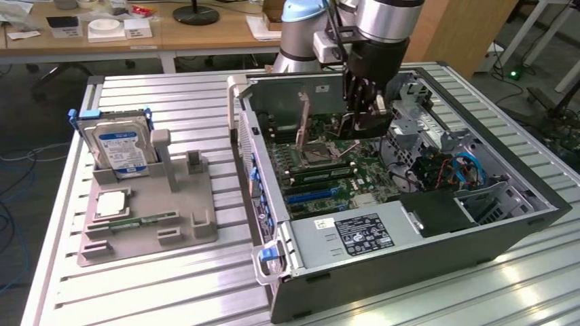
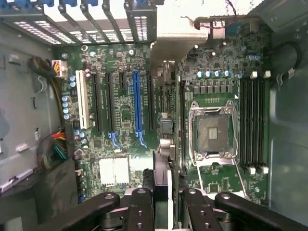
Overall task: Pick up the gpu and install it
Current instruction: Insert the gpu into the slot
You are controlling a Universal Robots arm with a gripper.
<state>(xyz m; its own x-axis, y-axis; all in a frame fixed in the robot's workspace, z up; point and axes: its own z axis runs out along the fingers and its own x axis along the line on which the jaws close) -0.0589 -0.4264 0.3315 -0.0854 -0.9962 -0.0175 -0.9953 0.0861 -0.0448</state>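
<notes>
**A:** Where do we stand with the gpu [image 2: 166, 130]?

**B:** We have picked it up. The gripper [image 1: 363, 122] has its fingers [image 2: 139, 207] clamped on the card's upper edge. It hangs edge-on inside the case [image 1: 408, 272], over the motherboard [image 2: 120, 120], between the blue slot [image 2: 137, 106] and the CPU socket [image 2: 211, 132].

**A:** Is it seated?

**B:** We cannot tell, because its lower edge is hidden under the card itself. We judge the pick-up done and the install unfinished, since we have not let go.

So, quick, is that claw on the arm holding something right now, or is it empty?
Gripper: jaws closed on the gpu.
</notes>
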